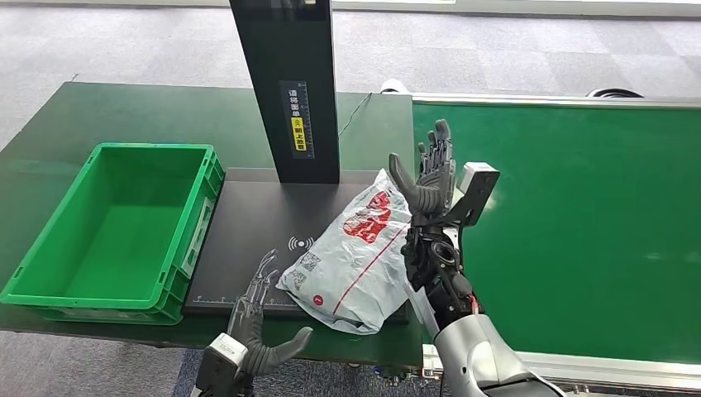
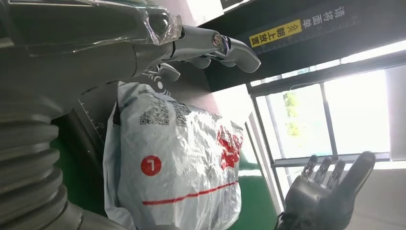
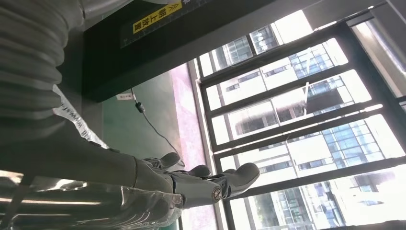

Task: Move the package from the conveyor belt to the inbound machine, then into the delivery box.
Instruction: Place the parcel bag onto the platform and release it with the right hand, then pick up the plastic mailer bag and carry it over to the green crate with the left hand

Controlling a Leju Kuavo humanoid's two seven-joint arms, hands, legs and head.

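On the far left sits the green delivery box (image 1: 116, 227), beside the black inbound machine (image 1: 248, 223). At the platform's near edge, the left hand (image 1: 260, 318) rests with fingers spread, holding nothing, just beside the package's near-left corner. The package (image 1: 355, 256), a grey-white bag with red print, lies on the machine's platform between the two hands. Beyond its other side, the right hand (image 1: 430, 178) stands upright and empty, fingers apart, at the edge of the conveyor belt (image 1: 579, 231). The step in hand looks like the transfer to the box: both palms should close on opposite sides of the slack bag together, low down, so it lifts without sagging or slipping.
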